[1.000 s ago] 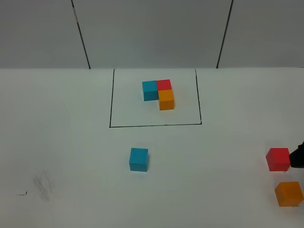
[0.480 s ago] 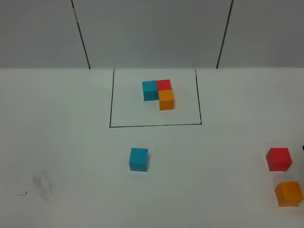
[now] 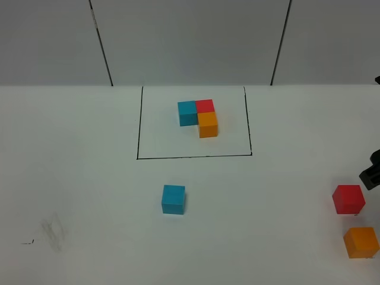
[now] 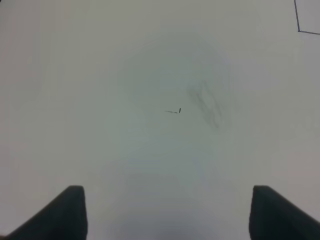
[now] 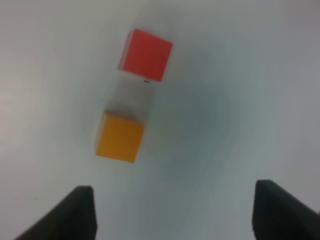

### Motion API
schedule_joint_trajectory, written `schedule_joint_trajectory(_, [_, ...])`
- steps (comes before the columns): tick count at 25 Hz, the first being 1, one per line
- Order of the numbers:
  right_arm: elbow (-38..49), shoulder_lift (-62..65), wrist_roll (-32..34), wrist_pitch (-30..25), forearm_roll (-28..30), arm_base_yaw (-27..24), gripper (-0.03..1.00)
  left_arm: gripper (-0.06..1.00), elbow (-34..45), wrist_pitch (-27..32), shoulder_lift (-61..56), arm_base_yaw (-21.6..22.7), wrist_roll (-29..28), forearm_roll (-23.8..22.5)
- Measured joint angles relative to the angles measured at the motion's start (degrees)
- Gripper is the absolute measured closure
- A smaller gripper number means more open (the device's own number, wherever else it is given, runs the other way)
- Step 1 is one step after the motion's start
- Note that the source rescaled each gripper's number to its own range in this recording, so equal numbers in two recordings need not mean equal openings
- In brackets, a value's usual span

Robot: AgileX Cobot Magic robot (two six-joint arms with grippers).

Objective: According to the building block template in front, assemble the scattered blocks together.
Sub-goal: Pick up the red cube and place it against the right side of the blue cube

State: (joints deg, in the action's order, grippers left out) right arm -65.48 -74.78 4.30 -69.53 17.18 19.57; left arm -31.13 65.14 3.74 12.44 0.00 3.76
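Exterior high view: the white worktop (image 3: 83,178) carries the building block template (image 3: 198,117) at the far centre, inside a thin black rectangle (image 3: 193,157) drawn on the surface. The template consists of three cubes joined in an L: blue on the left, red touching it on the right, and orange touching the near face of the red one.

Loose items outside the rectangle, all on its near side:
- The blue block (image 3: 173,199) stands alone near the centre, in front of the rectangle's near line and well apart from the other two.
- The red block (image 3: 348,199) lies close to the right edge of the view.
- The orange block (image 3: 361,241) lies just nearer than the red block, close to it but not touching.

A dark part of the right arm (image 3: 371,172) enters at the right edge, just beyond the red block and apart from it.

Right wrist view: the right claw (image 5: 172,215) is released. Its two fingers stand wide apart with nothing between them. The red and orange blocks lie on the worktop ahead of the claw, clear of both fingers, with a gap between the blocks.

Left wrist view: the left claw (image 4: 170,215) is released and holds nothing. It faces a grey smudge (image 4: 207,102) and a short pen mark (image 4: 173,111), which the exterior high view places at the near left of the worktop. One corner of the black rectangle shows at the edge of this view.
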Motion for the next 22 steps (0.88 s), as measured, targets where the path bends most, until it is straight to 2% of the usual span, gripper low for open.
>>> schedule_joint_trajectory(5, [-0.1, 0.0, 0.1, -0.1, 0.0, 0.0, 0.59, 0.33, 0.0, 0.0, 0.0, 0.0, 0.0, 0.0])
schedule_joint_trajectory(8, [-0.1, 0.0, 0.1, 3.5, -0.7, 0.0, 0.59, 0.33, 0.0, 0.0, 0.0, 0.0, 0.0, 0.0])
schedule_joint_trajectory(11, [-0.1, -0.3, 0.1, 7.2, -5.2, -0.4, 0.59, 0.33, 0.0, 0.0, 0.0, 0.0, 0.0, 0.0])
schedule_joint_trajectory(13, [-0.1, -1.0, -0.7, 7.4, -8.5, -1.6, 0.60, 0.33, 0.0, 0.0, 0.0, 0.0, 0.0, 0.0])
schedule_joint_trajectory(16, [-0.1, -2.8, -1.6, 5.9, -10.3, -3.9, 0.66, 0.33, 0.0, 0.0, 0.0, 0.0, 0.0, 0.0])
schedule_joint_trajectory(20, [-0.1, -4.7, -1.7, 5.3, -9.8, -5.8, 0.77, 0.33, 0.0, 0.0, 0.0, 0.0, 0.0, 0.0])
schedule_joint_trajectory(22, [-0.3, -5.7, -1.7, 5.7, -9.7, -6.1, 0.79, 0.33, 0.0, 0.0, 0.0, 0.0, 0.0, 0.0])
